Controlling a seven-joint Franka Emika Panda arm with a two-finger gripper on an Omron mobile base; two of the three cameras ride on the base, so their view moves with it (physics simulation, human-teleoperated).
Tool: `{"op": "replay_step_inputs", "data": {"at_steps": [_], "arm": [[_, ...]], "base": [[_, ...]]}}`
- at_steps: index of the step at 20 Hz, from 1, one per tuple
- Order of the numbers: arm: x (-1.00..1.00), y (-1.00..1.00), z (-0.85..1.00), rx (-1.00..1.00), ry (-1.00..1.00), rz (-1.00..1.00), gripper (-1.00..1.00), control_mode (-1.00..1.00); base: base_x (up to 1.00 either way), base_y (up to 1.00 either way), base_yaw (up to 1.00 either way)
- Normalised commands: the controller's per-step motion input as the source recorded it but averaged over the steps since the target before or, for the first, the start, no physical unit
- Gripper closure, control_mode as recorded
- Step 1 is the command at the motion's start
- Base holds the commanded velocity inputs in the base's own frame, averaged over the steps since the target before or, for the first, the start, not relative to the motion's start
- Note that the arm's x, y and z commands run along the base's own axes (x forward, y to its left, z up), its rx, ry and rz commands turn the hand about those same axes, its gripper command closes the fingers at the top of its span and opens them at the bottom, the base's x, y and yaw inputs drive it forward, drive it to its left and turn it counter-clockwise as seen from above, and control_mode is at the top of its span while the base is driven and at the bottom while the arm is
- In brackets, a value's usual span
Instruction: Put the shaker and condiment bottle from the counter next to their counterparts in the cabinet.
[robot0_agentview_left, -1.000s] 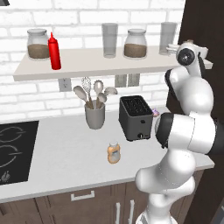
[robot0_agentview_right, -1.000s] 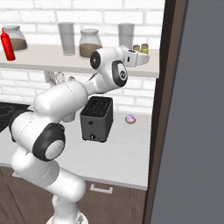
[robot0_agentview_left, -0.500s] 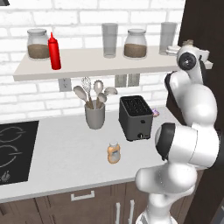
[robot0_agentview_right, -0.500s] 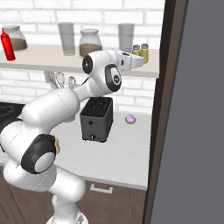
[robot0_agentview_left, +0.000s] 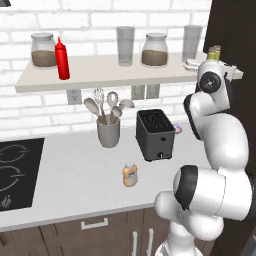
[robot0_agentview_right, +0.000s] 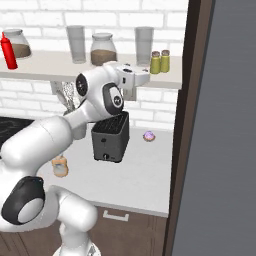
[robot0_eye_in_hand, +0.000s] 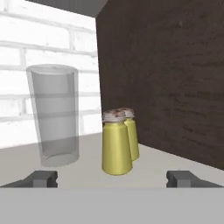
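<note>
The two shakers (robot0_eye_in_hand: 117, 144) have smooth, matt olive-yellow bodies, plastic-looking, with speckled brown caps. The tall glass (robot0_eye_in_hand: 54, 113) beside them is clear and faintly grey. The cabinet shelf (robot0_agentview_left: 105, 72) is a smooth, matt beige board. The side panel (robot0_eye_in_hand: 166, 74) is dark, grained wood. The toaster (robot0_agentview_left: 155, 134) looks matt black.

Lit evenly and brightly, with no single source apparent. Rendered cleanly: no glare, no blur, no edge distortion. Dark panel (robot0_eye_in_hand: 175, 78) at 3 o'clock remained dim.
</note>
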Motion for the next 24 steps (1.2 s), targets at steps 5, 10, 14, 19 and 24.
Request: {"op": "replay_step_inputs", "data": {"at_steps": [5,10,14,19,24], "arm": [[-0.84,0.42,-0.08,-0.01,-0.06,0.05,-1.00,-1.00],[-1.00,0.32,-0.09,-0.01,-0.06,0.08,-1.00,-1.00],[-1.00,0.25,-0.12,-0.03,-0.05,0.08,-1.00,-1.00],[-1.00,0.15,-0.19,-0.04,-0.05,0.11,-1.00,-1.00],[-0.93,0.10,-0.15,-0.03,-0.01,0.12,-1.00,-1.00]], "base": [[0.00,0.00,0.00],[0.00,0.00,0.00],[0.00,0.00,0.00],[0.00,0.00,0.00],[0.00,0.00,0.00]]}}
